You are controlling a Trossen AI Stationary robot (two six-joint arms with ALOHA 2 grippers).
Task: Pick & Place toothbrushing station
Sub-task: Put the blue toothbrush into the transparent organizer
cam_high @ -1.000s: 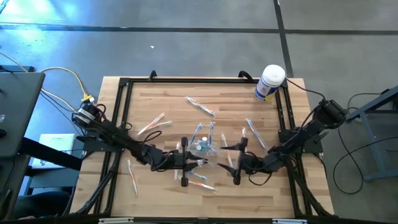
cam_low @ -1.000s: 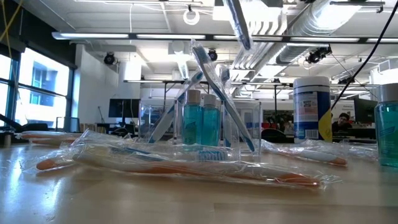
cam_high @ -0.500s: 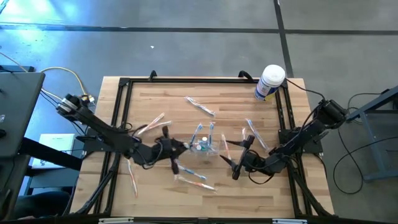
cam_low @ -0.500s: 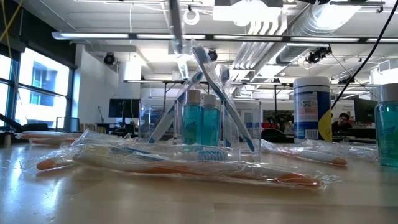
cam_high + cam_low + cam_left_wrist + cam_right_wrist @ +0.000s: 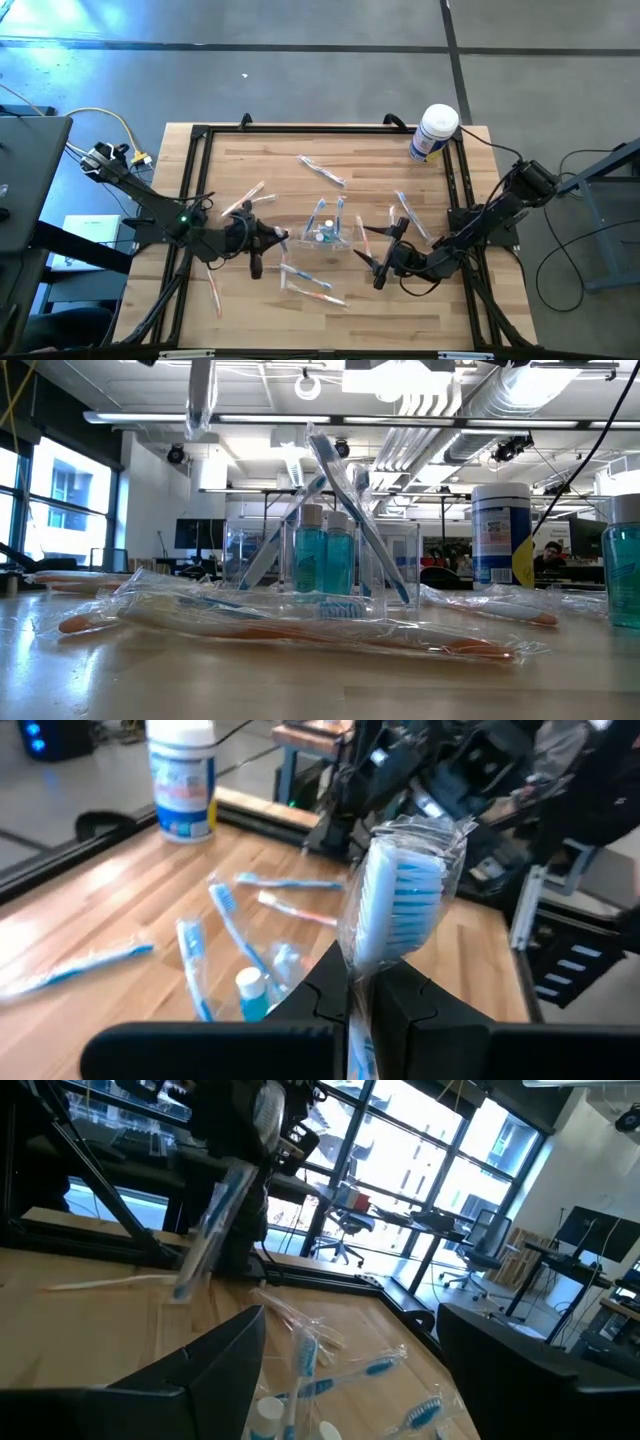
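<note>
The toothbrushing station (image 5: pixel 328 236) is a clear plastic holder standing on the table's middle, with toothbrushes and small blue bottles in it; it also shows in the low view (image 5: pixel 325 555). My left gripper (image 5: pixel 270 239), just left of the station, is shut on a plastic-wrapped blue toothbrush (image 5: pixel 398 900) above the table. The toothbrush also shows in the low view (image 5: pixel 201 400) and the right wrist view (image 5: pixel 208 1230). My right gripper (image 5: pixel 375 263) is open and empty, right of the station. My left gripper pinches the wrapped toothbrush between its two shut fingers just behind the bristle head (image 5: pixel 360 965). The brush stands roughly upright across the fingers, and its head (image 5: pixel 405 895) sticks up above the fingertips. The toothbrush is lifted clear of the table.
A white canister with a blue label (image 5: pixel 434 132) stands at the far right corner. Several wrapped toothbrushes lie loose on the wood, one far of the station (image 5: pixel 320 170), one near of it (image 5: pixel 305 290) and one right of it (image 5: pixel 405 215). A black frame (image 5: pixel 200 135) rims the table.
My left gripper, shut on the wrapped toothbrush, has moved from the near side of the station toward the table's left edge and turned about, carrying the brush clear of the table. My right gripper has turned a little where it is.
</note>
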